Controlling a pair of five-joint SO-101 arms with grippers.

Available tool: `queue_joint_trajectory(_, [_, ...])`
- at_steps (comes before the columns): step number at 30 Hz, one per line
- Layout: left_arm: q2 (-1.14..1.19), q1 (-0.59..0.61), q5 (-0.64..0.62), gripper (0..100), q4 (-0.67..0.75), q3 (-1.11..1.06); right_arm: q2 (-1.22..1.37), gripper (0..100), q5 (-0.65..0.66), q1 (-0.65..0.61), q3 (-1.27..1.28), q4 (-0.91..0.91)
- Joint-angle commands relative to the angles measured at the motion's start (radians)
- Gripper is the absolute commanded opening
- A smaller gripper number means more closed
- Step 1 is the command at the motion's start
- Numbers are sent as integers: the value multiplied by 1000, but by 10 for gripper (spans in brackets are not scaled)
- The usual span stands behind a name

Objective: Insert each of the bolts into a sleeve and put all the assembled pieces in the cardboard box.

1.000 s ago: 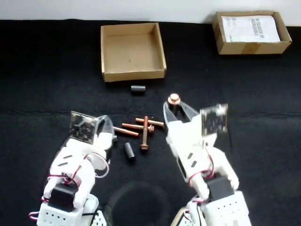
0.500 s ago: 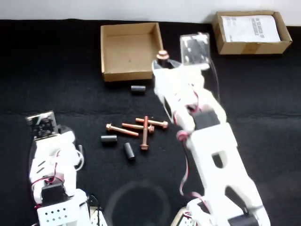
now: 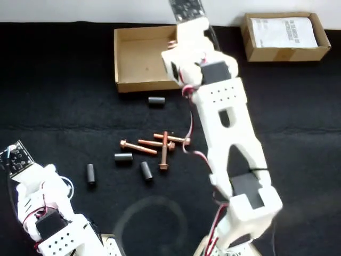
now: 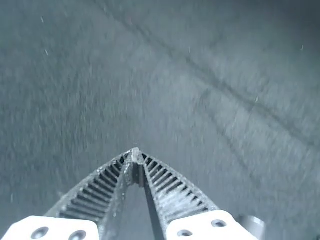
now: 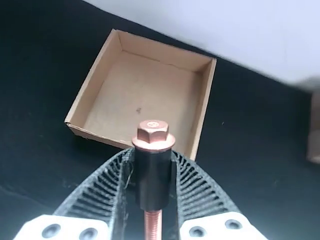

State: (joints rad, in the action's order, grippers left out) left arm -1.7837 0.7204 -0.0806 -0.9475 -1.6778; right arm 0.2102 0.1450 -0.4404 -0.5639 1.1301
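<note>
Surface: black cloth table (image 3: 64,96), with a pale wall strip along its far edge.
Right tool (image 5: 152,156): pinching the assembled piece (image 5: 152,172) by its black sleeve, with a ribbed finger on each side. The copper hex head sits on one end of the sleeve and the threaded shank shows out of the other.
Position: arm stretched far. In the high view the right tool (image 3: 173,49) is at the right wall of the cardboard box (image 3: 144,61). The piece is still above the rim, not inside it.
Box: open top, bare floor, nothing in it (image 5: 150,95).
Handling (judgement): the piece looks like stiff, small, dense metal, not fragile. The bolt probably sits loose in the sleeve and could slide out if tipped head-down. Best to grip mid-sleeve, as it is held now, and keep the head end up. The smooth sleeve may slip against the ribbed pads.
Left tool (image 4: 135,156): tips pressed together, empty, over bare cloth at near left.
Loose bolts (image 3: 160,144): four in a crossed cluster mid-table.
Loose sleeves: four apart. One lies just near of the box (image 3: 156,100) and three lie by the cluster (image 3: 123,158), (image 3: 146,170), (image 3: 90,174).
Second box (image 3: 282,50): far right, with a printed sheet inside.
</note>
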Motion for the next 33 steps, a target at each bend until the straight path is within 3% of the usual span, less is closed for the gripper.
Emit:
queue_joint_trajectory(1, [-25,4,-6,8,-60,-16,53,7,132,13,-240,93])
queue_joint_trajectory(15, [-24,4,-2,8,-66,-16,251,7,718,19,-355,104])
queue_joint_trajectory(24, [-24,8,2,8,-66,-16,440,7,918,7,-355,-249])
queue_joint_trajectory(33, [-25,12,2,9,-60,-16,653,7,987,-28,-355,-522])
